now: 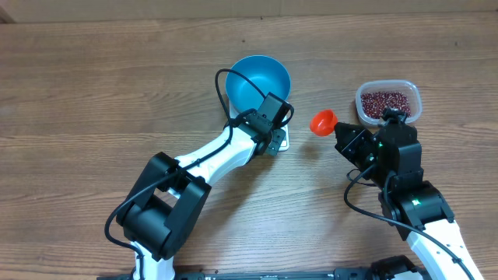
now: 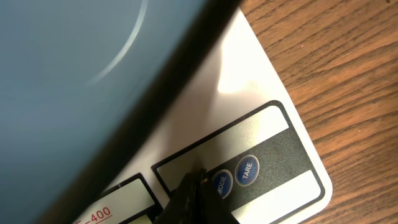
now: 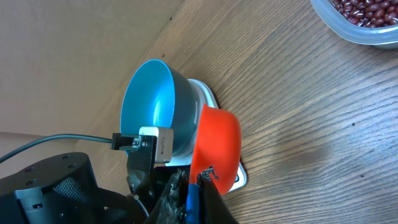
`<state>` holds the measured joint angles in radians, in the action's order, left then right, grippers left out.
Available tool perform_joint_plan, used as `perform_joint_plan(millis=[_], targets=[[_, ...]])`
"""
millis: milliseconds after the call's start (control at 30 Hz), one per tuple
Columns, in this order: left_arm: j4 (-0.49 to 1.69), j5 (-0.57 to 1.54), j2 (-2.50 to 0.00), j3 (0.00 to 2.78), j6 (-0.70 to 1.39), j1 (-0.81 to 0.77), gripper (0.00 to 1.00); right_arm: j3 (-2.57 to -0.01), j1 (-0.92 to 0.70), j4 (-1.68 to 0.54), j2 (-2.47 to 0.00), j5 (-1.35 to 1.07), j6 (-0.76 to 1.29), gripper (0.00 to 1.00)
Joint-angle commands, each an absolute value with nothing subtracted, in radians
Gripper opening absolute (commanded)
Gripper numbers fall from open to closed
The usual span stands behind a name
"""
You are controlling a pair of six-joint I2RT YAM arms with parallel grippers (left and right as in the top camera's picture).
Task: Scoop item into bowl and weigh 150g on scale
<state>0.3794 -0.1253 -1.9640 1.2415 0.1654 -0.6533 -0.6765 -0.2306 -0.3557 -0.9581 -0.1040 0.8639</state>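
The sky-blue bowl point(image 1: 261, 80) sits on the white scale point(image 1: 281, 143); no beans show inside it point(image 3: 152, 102). My left gripper point(image 1: 274, 124) is shut with nothing in it. Its tip point(image 2: 196, 177) rests on the scale's front panel point(image 2: 249, 81), just left of the MODE button point(image 2: 221, 184) and beside TARE point(image 2: 247, 170). The bowl's wall point(image 2: 74, 74) fills the upper left of that view. My right gripper point(image 1: 344, 137) is shut on the blue handle point(image 3: 192, 200) of an orange scoop point(image 1: 322, 122), held right of the scale. The item, dark red beans point(image 1: 387, 101), lies in a clear container point(image 1: 413, 92).
The clear container point(image 3: 367, 31) stands at the right, close behind my right arm. The left arm point(image 1: 167, 198) stretches diagonally from the front edge to the scale. Bare wooden tabletop point(image 1: 93, 93) surrounds everything.
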Motion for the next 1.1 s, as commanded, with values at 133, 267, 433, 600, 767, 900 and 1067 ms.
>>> perform_joint_plan(millis=[133, 267, 433, 600, 767, 900, 1067], targets=[[0.388, -0.147, -1.975, 1.215, 0.183, -0.655, 0.04, -0.695, -0.236, -0.347, -0.943, -0.098, 0.867, 0.04], [0.392, -0.173, -1.975, 1.215, 0.184, -0.655, 0.04, -0.695, -0.236, -0.347, -0.943, -0.098, 0.867, 0.04], [0.400, -0.187, -1.975, 1.215, 0.204, -0.655, 0.04, -0.695, -0.236, -0.347, -0.943, -0.098, 0.867, 0.04], [0.397, -0.175, -1.975, 1.214, 0.201, -0.655, 0.04, -0.695, -0.236, -0.347, -0.943, -0.098, 0.867, 0.04], [0.399, -0.171, -1.975, 1.214, 0.200, -0.655, 0.04, -0.695, -0.236, -0.347, -0.943, -0.098, 0.867, 0.04], [0.399, -0.138, -1.975, 1.214, 0.179, -0.655, 0.04, -0.695, -0.236, -0.347, -0.943, -0.098, 0.867, 0.04], [0.400, -0.137, -1.975, 1.214, 0.179, -0.655, 0.04, -0.695, -0.236, -0.347, -0.943, -0.098, 0.867, 0.04]])
